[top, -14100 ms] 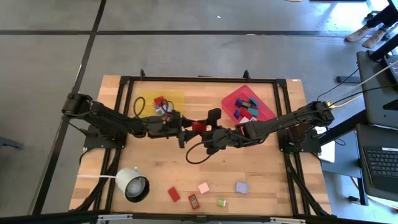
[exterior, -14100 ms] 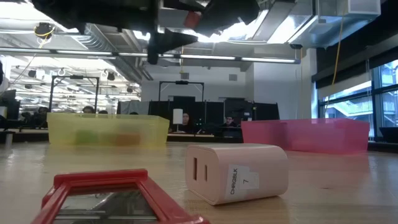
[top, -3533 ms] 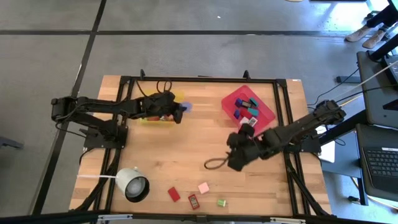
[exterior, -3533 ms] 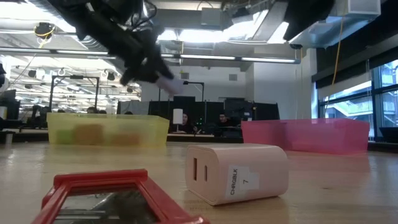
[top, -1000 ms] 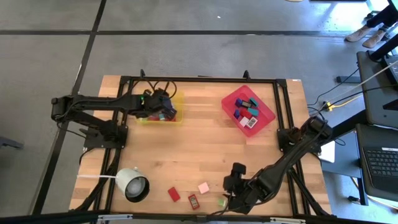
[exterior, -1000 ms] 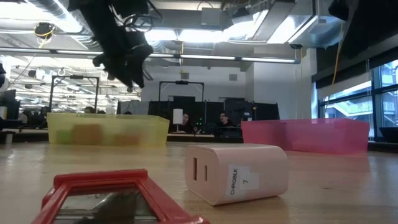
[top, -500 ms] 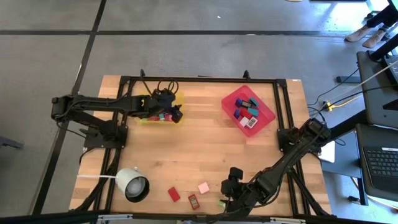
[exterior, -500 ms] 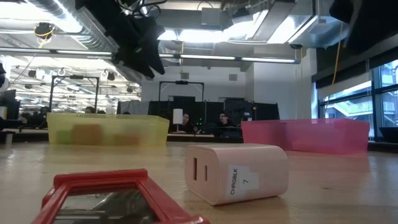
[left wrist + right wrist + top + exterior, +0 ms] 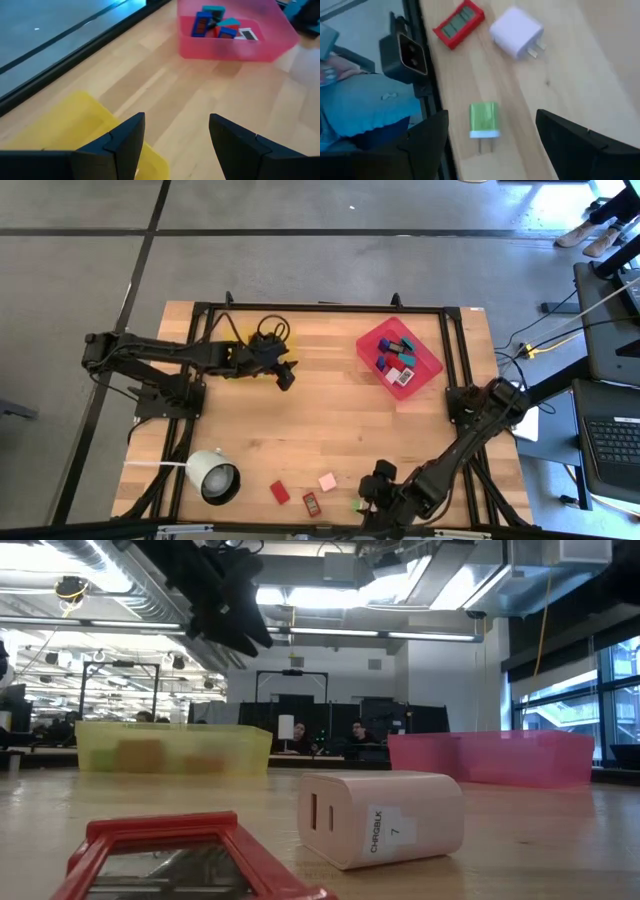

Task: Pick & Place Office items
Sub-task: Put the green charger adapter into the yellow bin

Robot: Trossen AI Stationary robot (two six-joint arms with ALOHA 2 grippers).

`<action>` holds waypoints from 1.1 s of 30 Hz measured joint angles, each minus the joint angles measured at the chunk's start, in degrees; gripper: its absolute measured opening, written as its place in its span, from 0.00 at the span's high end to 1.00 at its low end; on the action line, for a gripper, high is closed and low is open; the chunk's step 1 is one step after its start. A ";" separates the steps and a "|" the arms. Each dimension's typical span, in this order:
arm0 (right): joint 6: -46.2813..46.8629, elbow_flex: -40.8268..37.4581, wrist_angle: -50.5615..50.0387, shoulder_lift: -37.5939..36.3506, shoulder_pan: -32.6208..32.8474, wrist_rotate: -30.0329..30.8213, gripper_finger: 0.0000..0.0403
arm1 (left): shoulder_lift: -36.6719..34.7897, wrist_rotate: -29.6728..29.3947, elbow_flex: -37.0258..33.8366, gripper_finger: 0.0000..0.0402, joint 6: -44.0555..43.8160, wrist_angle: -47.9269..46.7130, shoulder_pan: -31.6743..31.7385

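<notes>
My left gripper (image 9: 285, 374) hangs open beside the yellow plastic tray (image 9: 65, 127), well apart from the pink plastic tray (image 9: 400, 357) (blocks inside). My right gripper (image 9: 490, 145) hovers spread above the green plug adapter (image 9: 483, 119) at the table's near edge, just beside the white plug adapter (image 9: 516, 31) and red-framed flat item (image 9: 459, 23).

Bare wood mid-table (image 9: 330, 420), trays (image 9: 400, 358) behind

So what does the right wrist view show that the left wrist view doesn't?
Only the right wrist view: a green plug adapter, a white plug adapter and a red-framed calculator on the table's near edge, and the open right gripper fingers. Only the left wrist view: the pink tray of coloured blocks, the yellow tray and the open left gripper. Both: the wooden table.
</notes>
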 joint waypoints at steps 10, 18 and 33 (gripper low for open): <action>1.08 0.00 3.29 6.98 0.84 -2.37 0.25 | 0.00 0.00 0.00 0.46 -0.01 -0.03 -3.67; -3.53 0.00 3.67 8.96 0.71 -0.93 0.25 | 0.00 -0.02 -0.20 0.46 -0.02 0.04 -5.48; -10.55 0.00 3.84 9.39 0.67 2.78 0.51 | 0.02 -0.02 -0.33 0.46 -0.03 -1.46 -5.56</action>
